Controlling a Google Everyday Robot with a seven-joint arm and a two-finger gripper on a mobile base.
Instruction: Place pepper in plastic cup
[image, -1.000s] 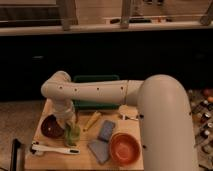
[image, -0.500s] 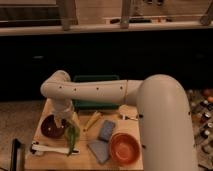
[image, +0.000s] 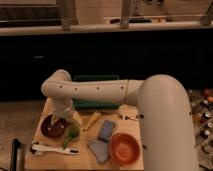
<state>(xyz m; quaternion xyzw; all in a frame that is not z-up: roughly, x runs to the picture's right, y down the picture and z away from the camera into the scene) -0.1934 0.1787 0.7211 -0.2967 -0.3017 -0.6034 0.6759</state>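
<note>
Near the left edge of the bench (image: 82, 160), the pincer (image: 67, 123) hangs low beside the dark maroon bowl (image: 51, 128). Its opening and any hold cannot be told. Just under it stands the plastic cup (image: 74, 131), with the green pepper (image: 67, 142) at the cup's front. I cannot tell whether the pepper is inside the cup. An orange bowl (image: 125, 149) sits near the front right corner.

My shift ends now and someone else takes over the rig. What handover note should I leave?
Gripper: low at the table's left end, over the maroon bowl's right rim.
Cup and pepper: they read as one green shape just right of that bowl, beside the gripper; I cannot tell them apart.
Done: arm is at the cup; pepper in cup not confirmed.
Left: confirm the pepper sits in the cup, then lift the arm away.
</note>
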